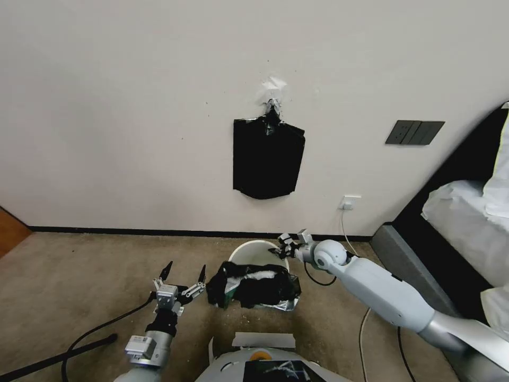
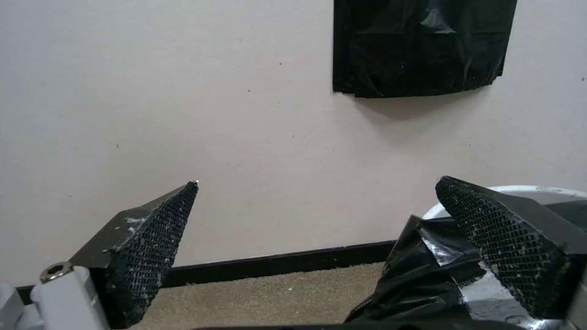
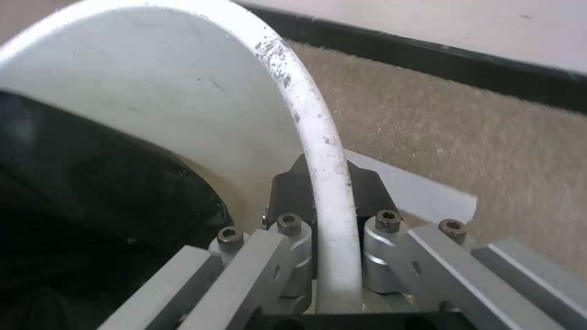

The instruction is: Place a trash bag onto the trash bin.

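I have the right gripper (image 1: pixel 280 248) closed on the far right part of the rim of the trash bin (image 1: pixel 253 250). In the right wrist view the rolled white rim (image 3: pixel 318 151) curves down between its two black fingers (image 3: pixel 287 195), one inside the wall and one outside, and they sit tight against it. The bin stands on the carpet (image 1: pixel 79 276) close to the wall's black skirting board (image 1: pixel 132 232), and I see its cream inner wall bare on the far side.

The trash bag (image 1: pixel 252 285) lies crumpled over the near part of the bin, black and glossy with a silvery crease at its near right corner. It spills over the near rim towards me. Part of it appears to hang down inside the bin, since the right wrist view shows dark plastic (image 3: pixel 91 192) against the inner wall, though I cannot make out how deep it goes.

My left gripper (image 1: pixel 184 272) hovers just beside the bag's left edge, above the carpet, with its fingers spread wide and nothing between them. In the left wrist view one fingertip (image 2: pixel 507 243) stands in front of the bag's folds (image 2: pixel 422 279); I cannot tell whether it touches them.

On the wall above the bin hangs a flat black pack of bags (image 1: pixel 268 158), well apart from both grippers.
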You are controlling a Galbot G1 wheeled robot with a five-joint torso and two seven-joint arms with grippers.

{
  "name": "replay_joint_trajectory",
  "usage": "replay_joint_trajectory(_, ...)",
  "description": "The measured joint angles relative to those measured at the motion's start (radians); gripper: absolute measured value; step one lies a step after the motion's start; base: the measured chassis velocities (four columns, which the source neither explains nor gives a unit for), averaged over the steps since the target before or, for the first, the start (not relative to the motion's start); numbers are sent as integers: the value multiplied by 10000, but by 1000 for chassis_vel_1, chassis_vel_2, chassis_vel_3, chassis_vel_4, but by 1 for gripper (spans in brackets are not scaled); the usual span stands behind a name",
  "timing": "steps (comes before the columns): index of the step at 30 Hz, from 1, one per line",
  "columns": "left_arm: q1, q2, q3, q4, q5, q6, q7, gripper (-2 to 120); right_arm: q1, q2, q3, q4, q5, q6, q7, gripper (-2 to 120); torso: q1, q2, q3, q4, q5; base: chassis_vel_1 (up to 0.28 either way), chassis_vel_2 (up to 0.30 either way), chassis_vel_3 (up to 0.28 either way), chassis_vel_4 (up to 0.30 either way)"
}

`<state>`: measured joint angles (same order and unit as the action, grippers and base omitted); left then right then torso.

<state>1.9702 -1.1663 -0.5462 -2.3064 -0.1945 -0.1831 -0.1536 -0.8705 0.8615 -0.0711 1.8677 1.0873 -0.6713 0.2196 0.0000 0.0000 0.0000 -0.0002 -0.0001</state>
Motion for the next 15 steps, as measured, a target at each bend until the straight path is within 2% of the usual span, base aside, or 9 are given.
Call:
replay_joint_trajectory(2, -13, 9, -1, -7, -17, 16, -3, 100, -151, 46, 156, 171, 183, -1, 261, 3, 0, 0, 0, 0, 0, 0, 0, 0, 0)
replay_joint_trajectory(3, -66, 44, -4, -41, -97, 83, -28, 100, -595, 209, 612, 725, 790, 27, 1296, 3, 0, 0, 0, 0, 1, 0, 0, 0, 0)
replay_joint_trajectory(4, -66, 44, -4, -41, -97, 83, -28, 100, -595, 209, 612, 725, 790, 27, 1296, 3, 0, 0, 0, 0, 1, 0, 0, 0, 0)
replay_joint_trajectory(5, -111, 85, -5, -85, -198, 156, -61, 100, -928, 395, 951, 1205, 1271, 189, 2384, 3, -1, 0, 0, 3, 2, 0, 0, 0, 0)
replay_joint_trajectory(6, -128, 105, -6, -103, -236, 188, -86, 100, -1127, 513, 1142, 1472, 1471, 353, 3016, 3, 0, 0, 0, 3, 0, 0, 0, 0, 0)
replay_joint_trajectory(8, -143, 120, -6, -110, -252, 206, -104, 100, -1249, 596, 1242, 1627, 1574, 476, 3370, 3, 0, 0, 0, 2, -2, 0, 0, 0, 0)
replay_joint_trajectory(10, -188, 156, -31, -132, -309, 240, -157, 100, -1714, 920, 1439, 2100, 1698, 1073, 4698, 3, 0, 0, 0, 2, 2, 0, 0, 0, 0)
replay_joint_trajectory(15, -251, 191, -196, -169, -494, 305, -213, 100, -2410, 1407, 1611, 2387, 951, 1760, 5607, 3, 0, 0, 0, 1, 0, 0, 0, 0, 0)
